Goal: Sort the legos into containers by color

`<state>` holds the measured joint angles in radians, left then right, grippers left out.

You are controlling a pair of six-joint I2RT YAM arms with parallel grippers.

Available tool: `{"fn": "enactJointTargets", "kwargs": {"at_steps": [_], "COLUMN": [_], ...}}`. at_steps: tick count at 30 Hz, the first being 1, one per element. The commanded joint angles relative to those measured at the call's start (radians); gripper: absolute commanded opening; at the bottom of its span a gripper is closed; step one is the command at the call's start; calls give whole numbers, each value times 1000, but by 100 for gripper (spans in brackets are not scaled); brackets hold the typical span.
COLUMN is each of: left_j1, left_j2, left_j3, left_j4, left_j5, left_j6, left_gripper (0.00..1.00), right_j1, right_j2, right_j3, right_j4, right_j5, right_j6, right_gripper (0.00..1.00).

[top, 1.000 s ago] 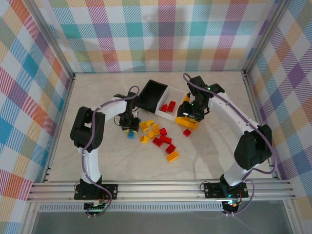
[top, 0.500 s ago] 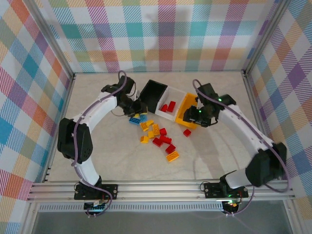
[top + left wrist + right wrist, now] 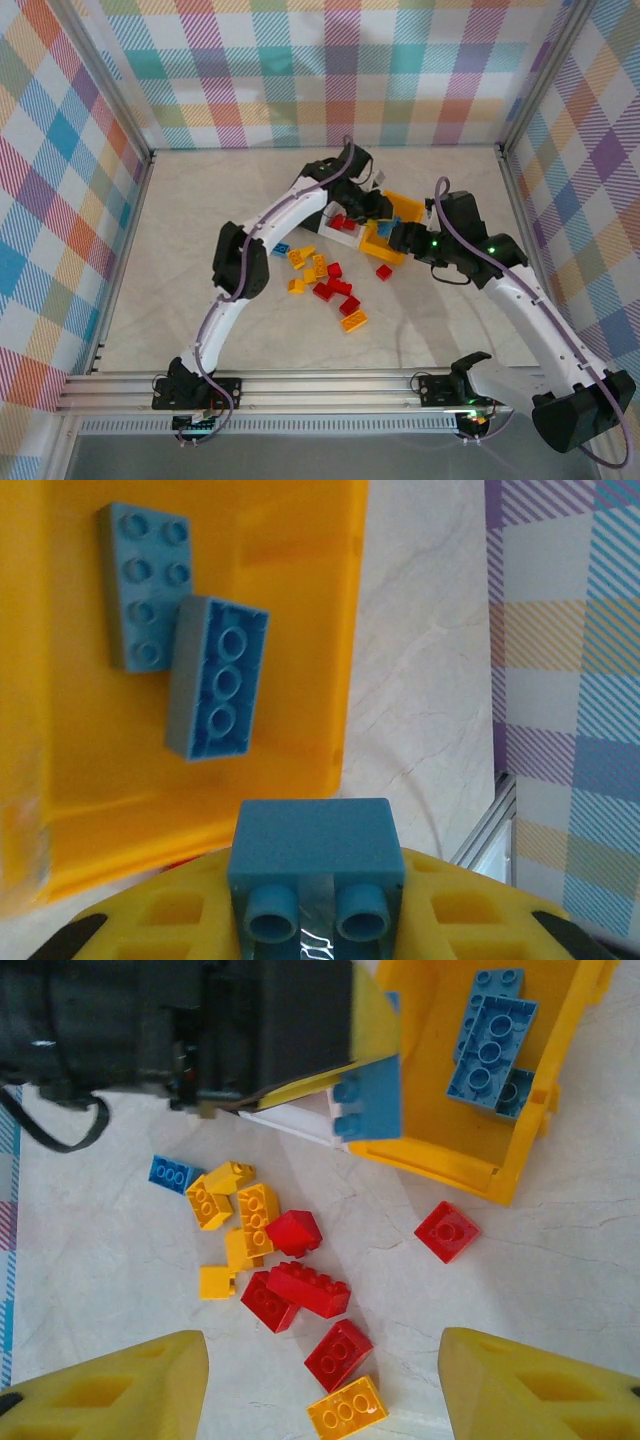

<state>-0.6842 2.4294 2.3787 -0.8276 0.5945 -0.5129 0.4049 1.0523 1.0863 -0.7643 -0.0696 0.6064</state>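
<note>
My left gripper (image 3: 313,900) is shut on a small blue brick (image 3: 313,845) and hangs over the near rim of the yellow-orange bin (image 3: 300,630), shown from above as the left gripper (image 3: 385,228). Three blue bricks (image 3: 218,675) lie inside that bin. My right gripper (image 3: 325,1400) stands open and empty, high up and away from the loose pile of red and yellow legos (image 3: 290,1260) on the table, over the right edge of the yellow-orange bin as the right gripper (image 3: 414,244). The white bin (image 3: 345,238) holds red bricks. My left arm covers most of the black bin.
A single red brick (image 3: 447,1230) lies near the yellow-orange bin's front corner. One blue brick (image 3: 170,1173) sits at the pile's far left and a yellow brick (image 3: 345,1408) at its near end. My left arm (image 3: 290,205) stretches across the bins.
My left arm has swung right from beside the black bin to the yellow-orange bin, carrying the blue brick. My right gripper has pulled back from that bin and opened wider.
</note>
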Motion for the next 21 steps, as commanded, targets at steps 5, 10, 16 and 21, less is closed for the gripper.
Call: {"fn": "enactJointTargets", "kwargs": {"at_steps": [5,10,16,21], "left_j1": [-11,-11,-10,-8], "left_j2": [101,112,112,94], "left_j3": [121,122,130,157], "left_j4": [-76,-77,-88,-119], "left_j5": [15,8,9,5], "left_j6": [-33,-31,-23,-8], "left_gripper": [33,42,52,53], "right_j1": [-12,-18,-21,-22], "right_j2": [-11,8,41,77], "right_j3": [-4,-5,-6,8], "right_j4": [-23,-24,-20,-51], "right_j5": [9,1,-17,-25], "right_j6": [-13,-20,-13,-12], "right_gripper": [63,64,64,63]}}
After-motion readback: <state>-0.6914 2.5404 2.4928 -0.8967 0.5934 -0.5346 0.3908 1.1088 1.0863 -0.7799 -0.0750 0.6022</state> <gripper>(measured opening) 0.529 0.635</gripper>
